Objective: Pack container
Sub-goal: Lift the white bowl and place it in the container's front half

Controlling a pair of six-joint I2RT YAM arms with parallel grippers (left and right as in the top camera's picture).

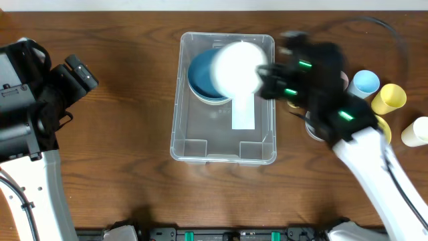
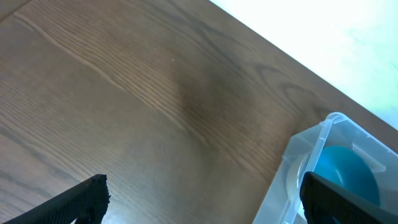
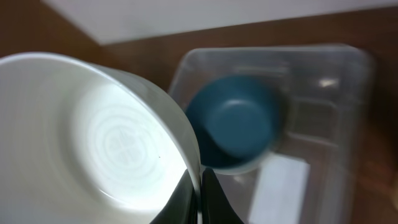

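Note:
The container (image 1: 175, 127), a clear plastic bin with a white label (image 1: 243, 110) on its base, stands mid-table. A blue bowl (image 1: 199, 80) sits in its far left corner. My right gripper (image 1: 264, 77) is shut on the rim of a white bowl (image 1: 237, 67), holding it tilted above the bin's far end. In the right wrist view the gripper (image 3: 200, 186) pinches the white bowl's (image 3: 106, 137) wall, with the blue bowl (image 3: 236, 121) and container (image 3: 348, 93) below. My left gripper (image 1: 85, 79) hangs open at the left, empty (image 2: 202, 199), with the container's corner (image 2: 292, 168) beside its right finger.
Right of the bin stand a light blue cup (image 1: 365, 83), a yellow cup (image 1: 388, 98) and a cream cup (image 1: 416, 131). The right arm covers part of that group. Bare wooden tabletop (image 1: 120, 147) lies between the left arm and the bin.

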